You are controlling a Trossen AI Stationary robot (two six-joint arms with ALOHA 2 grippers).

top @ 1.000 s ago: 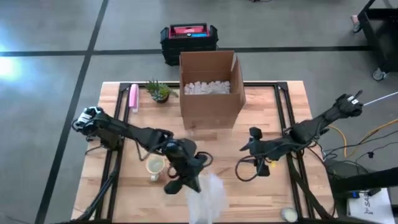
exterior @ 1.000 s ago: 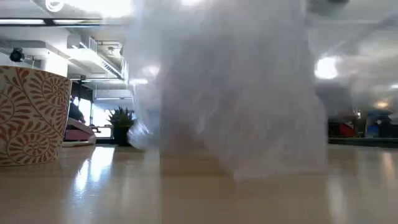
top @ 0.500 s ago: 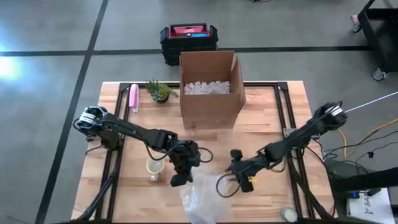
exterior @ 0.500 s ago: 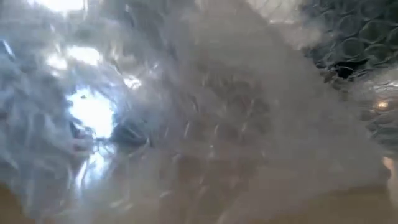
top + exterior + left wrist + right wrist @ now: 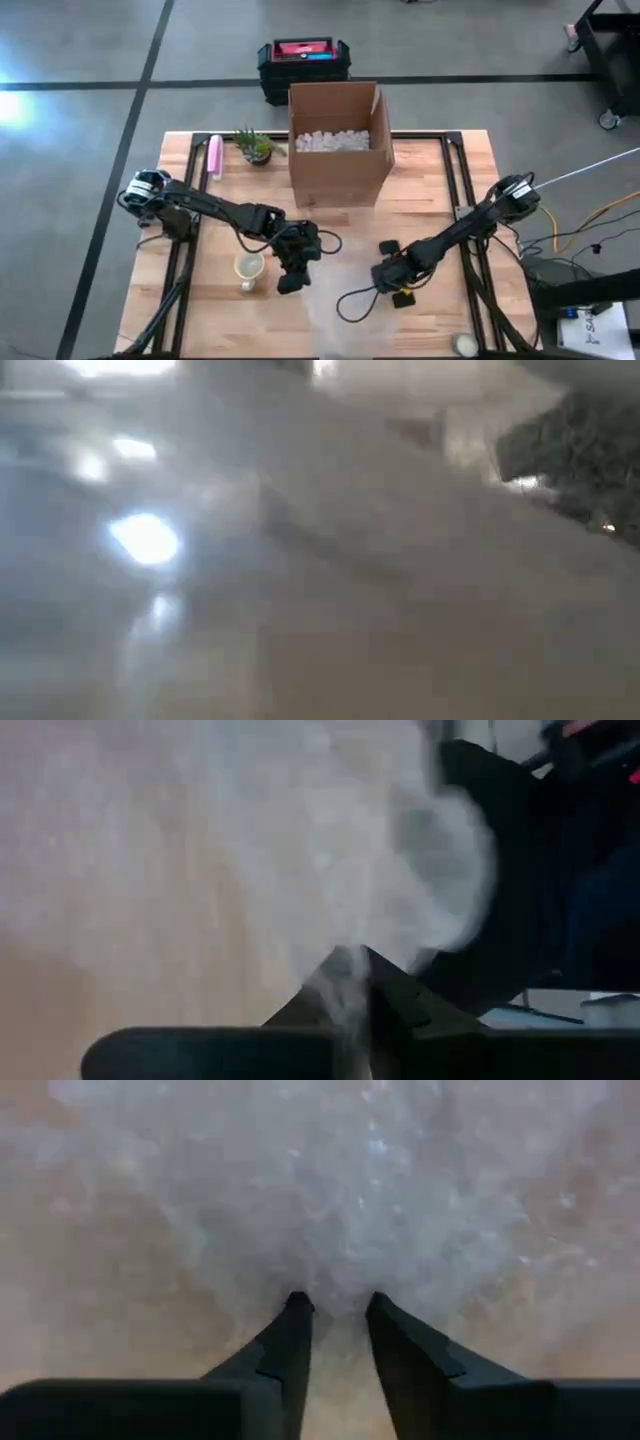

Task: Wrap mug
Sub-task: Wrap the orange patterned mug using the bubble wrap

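Observation:
A patterned mug point(image 5: 248, 267) stands upright on the wooden table, left of centre. A clear sheet of bubble wrap point(image 5: 345, 310) lies spread on the table near the front edge and fills the low view point(image 5: 320, 560), hiding the mug there. My left gripper point(image 5: 290, 280) is just right of the mug, shut on the wrap's far left corner. My right gripper point(image 5: 385, 285) is low over the wrap's right edge, with its fingers point(image 5: 295, 1315) a little apart and pointing down at the sheet point(image 5: 340, 1200). My left gripper pinches the wrap's far left corner point(image 5: 345, 982) between its two fingers; a bunched strip of the sheet passes through them. The rest of the sheet lies slack on the table. My right gripper's fingertips stand at the wrap's right edge point(image 5: 335, 1295); I cannot tell whether they touch it.
An open cardboard box point(image 5: 338, 145) with white packing fill stands at the far centre. A small plant point(image 5: 258, 148) and a pink thing point(image 5: 214, 157) sit at the far left. A roll point(image 5: 462, 345) lies at the near right corner. A black case point(image 5: 303, 60) is on the floor beyond the table.
The bubble wrap, bunched up and hanging a second ago, now lies spread flat on the table. My left gripper has moved a little toward the far edge, still holding its corner. My right gripper has come toward the table's left and near edges, to the wrap's right edge.

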